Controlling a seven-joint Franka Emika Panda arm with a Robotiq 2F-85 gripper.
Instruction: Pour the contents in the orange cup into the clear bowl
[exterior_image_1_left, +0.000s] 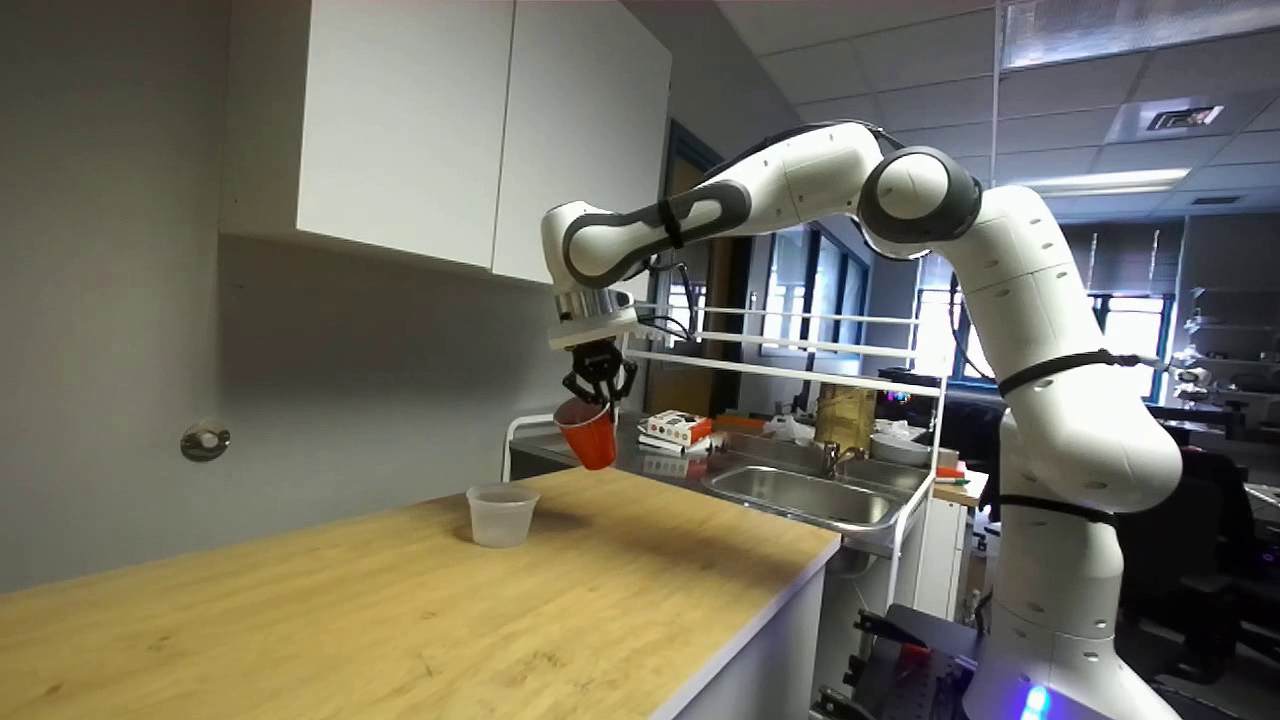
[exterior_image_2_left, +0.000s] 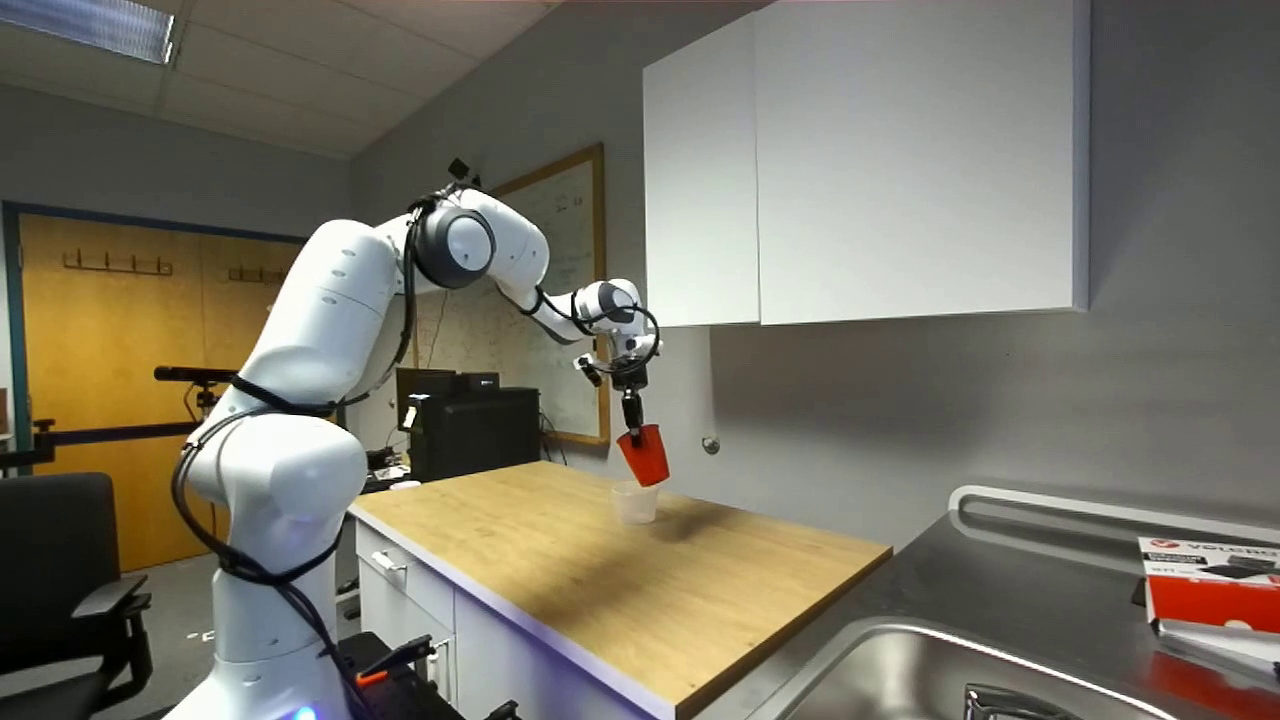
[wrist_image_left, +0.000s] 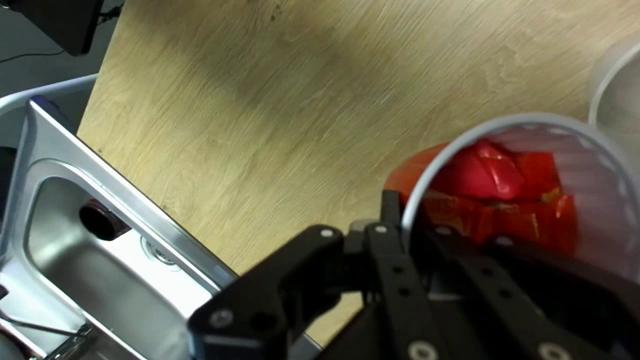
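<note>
Claw (exterior_image_2_left: 636, 436): pinches the cup (exterior_image_1_left: 590, 438) by its rim
Cup: tilted, mouth leaning toward the bowl (exterior_image_1_left: 502, 518)
Bowl: on the counter (exterior_image_1_left: 400, 620), lower, to the mouth's side

The white arm (exterior_image_1_left: 1025, 240) stands up off its base (exterior_image_1_left: 1060, 585), a small blue light (exterior_image_1_left: 1036, 700) glowing low down, and bends at the elbow (exterior_image_1_left: 915, 192) near the top. From there I see the forearm (exterior_image_1_left: 790, 187) reach outward, sloping down to a crooked wrist (exterior_image_1_left: 592, 245). Beneath that wrist the black jaws hang, pointing downward at a slight tilt, pinched together in a grip. Black cable (exterior_image_2_left: 181, 490) trails down the arm's length, and dark straps (exterior_image_1_left: 1055, 367) circle it in places
</note>
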